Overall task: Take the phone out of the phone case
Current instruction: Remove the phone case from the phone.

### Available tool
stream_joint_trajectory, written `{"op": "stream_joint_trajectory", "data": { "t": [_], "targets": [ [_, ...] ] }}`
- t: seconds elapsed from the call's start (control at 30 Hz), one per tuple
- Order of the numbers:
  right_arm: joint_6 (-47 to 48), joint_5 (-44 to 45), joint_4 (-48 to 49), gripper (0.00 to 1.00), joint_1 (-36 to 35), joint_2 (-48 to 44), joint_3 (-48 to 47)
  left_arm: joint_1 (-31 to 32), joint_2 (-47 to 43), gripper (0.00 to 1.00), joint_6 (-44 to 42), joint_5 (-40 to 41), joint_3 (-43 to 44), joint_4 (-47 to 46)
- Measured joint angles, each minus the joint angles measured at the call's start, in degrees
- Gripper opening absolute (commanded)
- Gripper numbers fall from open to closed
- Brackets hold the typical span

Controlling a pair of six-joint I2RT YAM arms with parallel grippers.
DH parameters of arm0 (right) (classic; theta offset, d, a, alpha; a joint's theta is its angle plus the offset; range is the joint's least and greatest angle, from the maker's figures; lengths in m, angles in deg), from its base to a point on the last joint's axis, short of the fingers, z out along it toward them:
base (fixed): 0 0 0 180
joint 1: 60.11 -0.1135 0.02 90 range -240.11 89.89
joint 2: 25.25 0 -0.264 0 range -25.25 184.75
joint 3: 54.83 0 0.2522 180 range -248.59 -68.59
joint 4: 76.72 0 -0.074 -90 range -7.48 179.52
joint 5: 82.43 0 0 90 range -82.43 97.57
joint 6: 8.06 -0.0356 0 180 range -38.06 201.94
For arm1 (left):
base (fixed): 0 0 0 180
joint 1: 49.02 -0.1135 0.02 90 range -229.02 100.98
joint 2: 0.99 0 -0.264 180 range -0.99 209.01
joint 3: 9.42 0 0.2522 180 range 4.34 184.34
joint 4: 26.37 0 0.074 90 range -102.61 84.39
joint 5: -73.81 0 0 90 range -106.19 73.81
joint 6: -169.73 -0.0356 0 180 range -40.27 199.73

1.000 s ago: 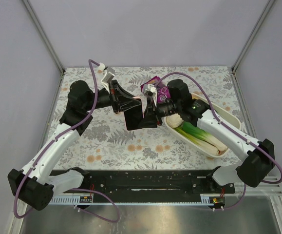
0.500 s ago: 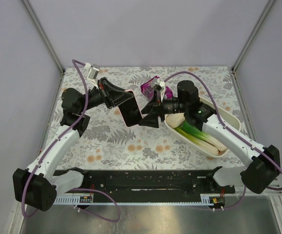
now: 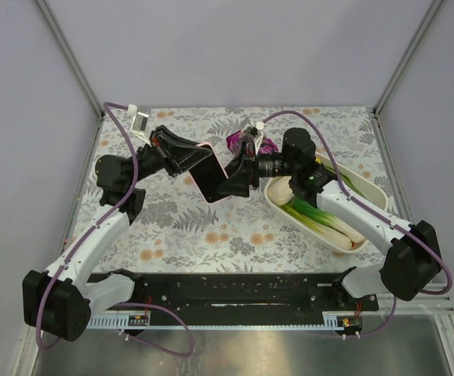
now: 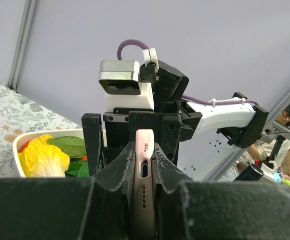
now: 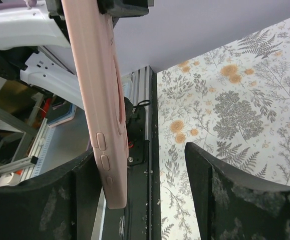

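The pink phone case [image 3: 210, 177] is held in the air over the middle of the table, tilted on edge. My left gripper [image 3: 199, 166] is shut on it. In the left wrist view the case's [image 4: 143, 165] bottom edge with its port hole stands pinched between my fingertips [image 4: 143, 150]. The phone hardly shows there; only a dark port is seen through the opening. My right gripper [image 3: 238, 174] is open at the case's right edge. In the right wrist view the case's [image 5: 92, 95] button side hangs between the open jaws [image 5: 140, 152], close to the left finger [image 5: 82, 185].
A white tray [image 3: 370, 190] with leeks lies at the right, under my right arm. A purple packet [image 3: 245, 139] lies behind the grippers. The black rail [image 3: 227, 294] runs along the near edge. The floral cloth [image 3: 179, 227] covers the table.
My left arm has pulled back to the left and turned the case, but its dark screen side still faces up. My right gripper has opened and followed to the case's edge.
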Motion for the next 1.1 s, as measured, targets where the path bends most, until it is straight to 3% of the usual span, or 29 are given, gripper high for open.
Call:
{"op": "stream_joint_trajectory", "data": {
  "t": [0.13, 0.43, 0.5, 0.57, 0.67, 0.83, 0.97, 1.1],
  "targets": [
    [-2.03, -0.94, 2.19, 0.65, 0.0, 0.39, 0.57, 0.0, -0.04, 0.0, 0.13, 0.59, -0.55, -1.2],
    [-3.85, -3.02, 5.35, 0.0, -0.44, 0.59, 0.61, -0.17, -0.04, 0.0, -1.09, 2.19, -0.87, -0.92],
    [-2.89, -2.91, 4.92, 0.0, -0.61, 0.61, 0.59, -0.22, -0.07, 0.05, -0.9, 2.34, -1.07, -0.59],
    [-1.73, -2.91, 3.67, 0.0, -0.61, 0.63, 0.55, -0.22, -0.07, 0.37, -1.29, 2.12, -1.14, -0.09],
    [1.99, -2.47, -0.94, 0.0, -0.61, 0.5, -0.02, -0.26, -0.24, 0.71, -3.58, 1.25, -0.5, 2.99],
    [13.57, -1.07, -16.26, 0.0, -0.83, -0.83, -0.63, -0.26, -0.48, 0.84, -14.4, -2.95, 7.74, 19.98],
    [22.77, 0.46, -27.32, 0.0, -1.66, -3.13, -0.63, -0.15, -0.87, 0.85, -28.0, -5.11, 18.49, 40.48],
    [29.46, 1.31, -32.96, 0.0, -2.86, -5.07, -0.63, -0.15, -1.33, 0.84, -37.0, -6.91, 23.39, 54.27]
  ]
}}
